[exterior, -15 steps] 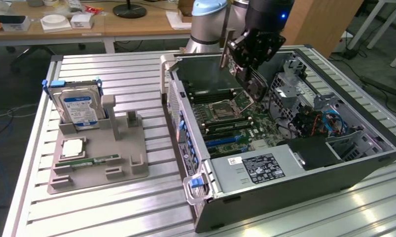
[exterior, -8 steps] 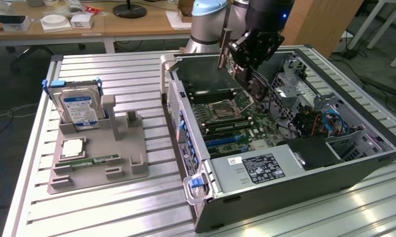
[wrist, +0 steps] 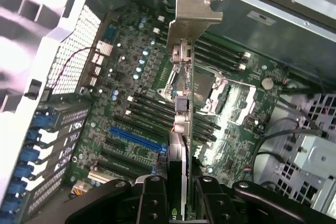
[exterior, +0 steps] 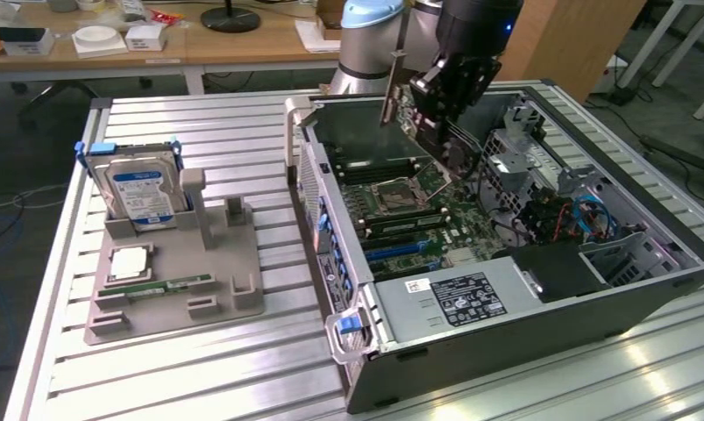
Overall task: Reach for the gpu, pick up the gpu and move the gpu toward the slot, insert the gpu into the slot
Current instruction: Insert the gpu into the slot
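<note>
At the exterior view's left stood the grey holder [exterior: 229,294], with the hard drive [exterior: 141,195] upright in it and a memory stick [exterior: 170,286] lying flat nearer the front. I was touching none of that. Further right lay the open computer case [exterior: 328,206], its motherboard [exterior: 445,219] facing up. Over its far end hung my claw [exterior: 442,123], pinched onto the gpu [exterior: 448,156], which was up in the air, tilted and clear of the board.

Seen from the wrist, my fingers [wrist: 152,200] clamped the card's two flat faces near one end. The card ran edge-on away from me to its metal bracket [wrist: 191,17]. On the board beneath, not yet met by the card, lay the blue slot [wrist: 137,139]. I took that for the target, though from so steep a view I could not be sure. At the exterior view's right sat the drive cage [exterior: 515,140] and some cables [exterior: 586,219].

I judged the card light and stiff but delicate: a thin board with bare components that would not forgive bending, and edge contacts best left untouched. Gripping the flat faces, away from that edge, seemed sound. It looked smooth enough to slip under a weak squeeze.
</note>
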`<state>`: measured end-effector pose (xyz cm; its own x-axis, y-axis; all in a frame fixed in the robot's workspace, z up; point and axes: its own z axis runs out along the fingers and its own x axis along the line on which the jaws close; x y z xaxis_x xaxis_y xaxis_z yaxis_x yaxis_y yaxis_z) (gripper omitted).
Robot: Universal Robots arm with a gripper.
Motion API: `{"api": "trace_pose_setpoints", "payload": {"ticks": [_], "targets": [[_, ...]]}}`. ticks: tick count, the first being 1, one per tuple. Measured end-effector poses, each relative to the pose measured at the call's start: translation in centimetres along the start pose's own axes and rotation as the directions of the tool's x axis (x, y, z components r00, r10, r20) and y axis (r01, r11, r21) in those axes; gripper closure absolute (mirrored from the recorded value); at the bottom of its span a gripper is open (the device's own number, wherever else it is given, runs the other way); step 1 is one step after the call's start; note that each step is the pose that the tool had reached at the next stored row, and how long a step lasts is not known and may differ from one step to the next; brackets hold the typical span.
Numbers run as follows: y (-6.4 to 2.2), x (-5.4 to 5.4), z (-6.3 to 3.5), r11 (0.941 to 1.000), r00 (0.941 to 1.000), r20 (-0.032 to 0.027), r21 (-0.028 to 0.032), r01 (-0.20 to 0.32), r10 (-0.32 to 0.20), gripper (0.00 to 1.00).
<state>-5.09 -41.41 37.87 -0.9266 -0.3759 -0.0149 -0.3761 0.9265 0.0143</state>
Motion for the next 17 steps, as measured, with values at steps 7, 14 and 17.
{"api": "trace_pose_setpoints", "payload": {"ticks": [7, 14, 17], "targets": [[0.00, 0.00, 0.00, 0.9958, 0.9958, -0.0013, -0.0014, 0.092, -0.092, 0.74], [0.01, 0.04, 0.00, 0.9859, 0.9859, -0.0021, -0.0027, 0.168, -0.168, 0.74], [0.02, 0.05, -0.01, 0.9775, 0.9775, -0.0028, -0.0034, 0.211, -0.211, 0.74]]}}
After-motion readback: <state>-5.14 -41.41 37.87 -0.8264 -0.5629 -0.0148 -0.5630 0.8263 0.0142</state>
